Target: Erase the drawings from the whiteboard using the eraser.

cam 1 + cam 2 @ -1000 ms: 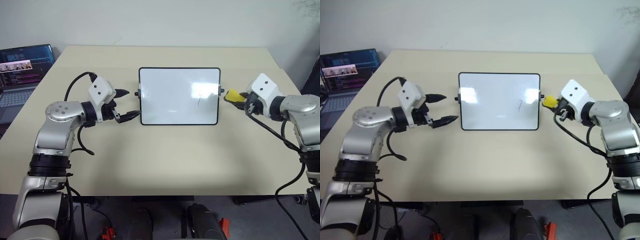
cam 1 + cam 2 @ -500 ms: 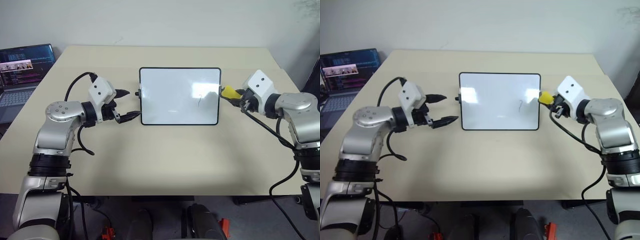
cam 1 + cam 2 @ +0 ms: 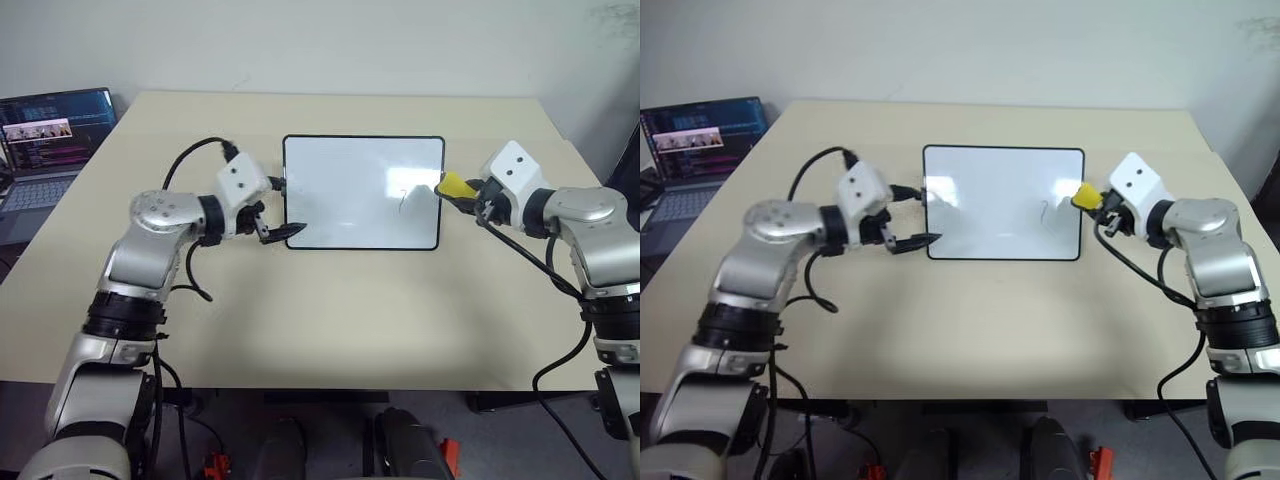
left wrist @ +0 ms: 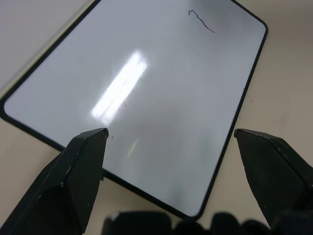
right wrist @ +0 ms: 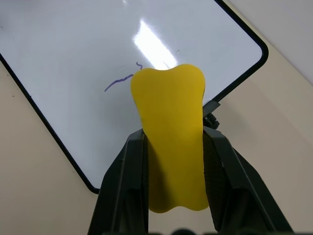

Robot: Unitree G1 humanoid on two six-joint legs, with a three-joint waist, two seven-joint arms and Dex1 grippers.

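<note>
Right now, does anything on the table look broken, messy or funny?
Nothing looks broken or spilled. The whiteboard stands tilted but straight on the table. The yellow eraser looks pinched in at the middle, but that is mostly its own shape.

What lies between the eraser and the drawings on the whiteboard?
Nothing: the eraser, held over the whiteboard edge, overlaps the drawings in the right wrist view.

Whiteboard glossy white with thin black frame and black knobs, standing tilted on a plain pale beige table; drawings are thin dark purplish squiggles. Eraser solid bright yellow, no pattern, between black fingers of the right gripper. Left gripper fingers black too; laptop screen dark with coloured text lines.
</note>
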